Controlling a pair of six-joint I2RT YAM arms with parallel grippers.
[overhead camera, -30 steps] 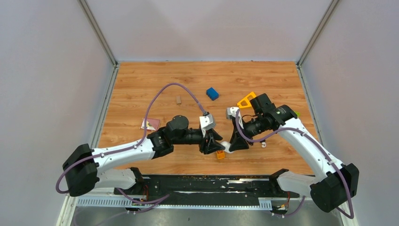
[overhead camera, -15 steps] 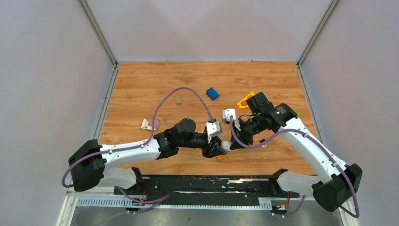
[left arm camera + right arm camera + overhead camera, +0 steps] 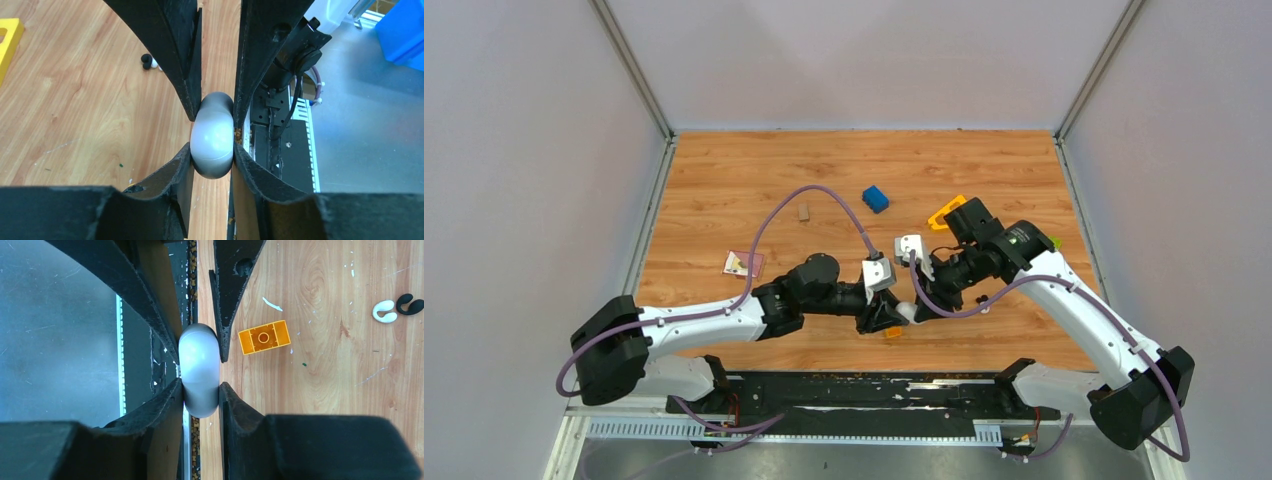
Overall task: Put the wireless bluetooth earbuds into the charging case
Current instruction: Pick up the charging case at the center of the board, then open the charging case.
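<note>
White charging case point(image 3: 213, 135) sat clamped, apparently unopened, between our left gripper point(image 3: 212, 157) and right gripper point(image 3: 200, 390); both earbuds point(image 3: 384, 311) lay on the wooden table point(image 3: 325, 390), none inserted.

Wooden table point(image 3: 724, 180), blue block point(image 3: 875, 199), orange block point(image 3: 264, 337), yellow triangle point(image 3: 944, 215), small card point(image 3: 743, 263), tan peg point(image 3: 804, 211), two earbuds point(image 3: 147, 61).

No text, label, brand or number could be read in any view. A small pinkish card point(image 3: 743, 263) bore some marking, but it was too small to make out.
</note>
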